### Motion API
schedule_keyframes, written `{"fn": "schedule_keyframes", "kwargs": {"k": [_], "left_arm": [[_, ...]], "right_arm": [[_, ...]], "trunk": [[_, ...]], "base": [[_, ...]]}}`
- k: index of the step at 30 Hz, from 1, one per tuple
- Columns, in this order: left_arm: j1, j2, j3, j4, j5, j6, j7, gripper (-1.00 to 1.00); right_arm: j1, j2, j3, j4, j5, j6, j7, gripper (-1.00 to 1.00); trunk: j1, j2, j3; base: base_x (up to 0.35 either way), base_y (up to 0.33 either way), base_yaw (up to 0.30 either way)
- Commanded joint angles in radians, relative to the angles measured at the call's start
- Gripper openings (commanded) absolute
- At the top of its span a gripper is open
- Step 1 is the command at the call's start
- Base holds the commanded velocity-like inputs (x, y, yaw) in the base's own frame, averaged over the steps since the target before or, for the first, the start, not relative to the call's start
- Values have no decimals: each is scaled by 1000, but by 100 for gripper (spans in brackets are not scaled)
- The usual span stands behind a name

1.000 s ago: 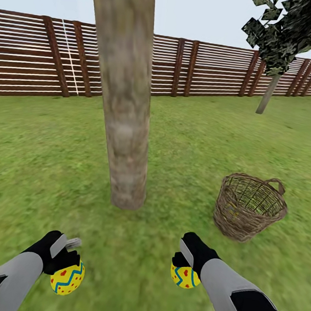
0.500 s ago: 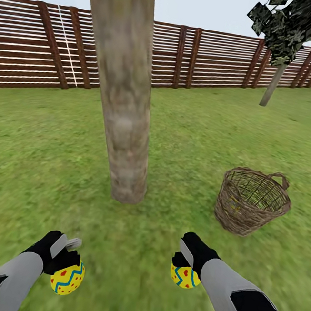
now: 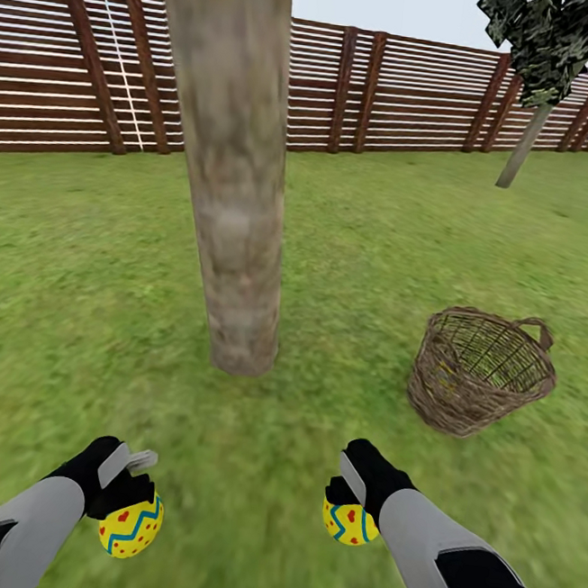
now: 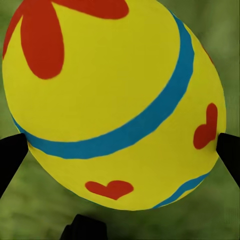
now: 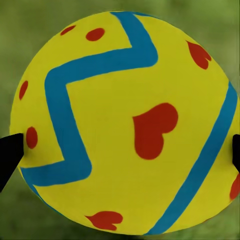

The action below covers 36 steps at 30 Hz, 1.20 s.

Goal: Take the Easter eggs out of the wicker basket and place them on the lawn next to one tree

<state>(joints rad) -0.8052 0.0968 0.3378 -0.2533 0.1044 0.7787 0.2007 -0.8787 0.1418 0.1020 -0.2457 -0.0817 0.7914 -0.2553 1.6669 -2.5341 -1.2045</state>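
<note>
Two grippers, left gripper (image 3: pixel 133 494) and right gripper (image 3: pixel 344 507), each clamp one egg; tree (image 3: pixel 232 233) ahead between them.

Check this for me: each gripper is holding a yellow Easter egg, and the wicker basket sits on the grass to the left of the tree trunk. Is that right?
Not quite. The wicker basket sits on the lawn to the right of the tree trunk, not the left, as the head view shows. The rest holds: the left gripper and the right gripper each hold a yellow Easter egg.
</note>
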Motion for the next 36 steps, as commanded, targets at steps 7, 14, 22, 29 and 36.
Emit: {"fn": "schedule_keyframes", "kwargs": {"k": [7,14,22,29,36], "left_arm": [[0,0,1,-3,11,4,8,-100],[0,-3,1,-3,11,4,9,-100],[0,-5,1,-3,11,4,9,-100],[0,-8,1,-3,11,4,9,-100],[0,-18,1,-6,11,4,7,-100]], "right_arm": [[0,-1,8,-1,-8,5,-6,-100],[0,0,8,-1,-8,5,-6,-100],[0,0,8,-1,-8,5,-6,-100],[0,0,7,-1,-9,5,-6,-100],[0,0,8,-1,-9,5,-6,-100]], "trunk": [[2,-1,-10],[5,-3,-31],[8,-5,-54],[11,-6,-75],[14,-8,-88]], "base": [[0,0,0],[0,0,0],[0,0,0],[0,0,0],[0,0,0]]}}
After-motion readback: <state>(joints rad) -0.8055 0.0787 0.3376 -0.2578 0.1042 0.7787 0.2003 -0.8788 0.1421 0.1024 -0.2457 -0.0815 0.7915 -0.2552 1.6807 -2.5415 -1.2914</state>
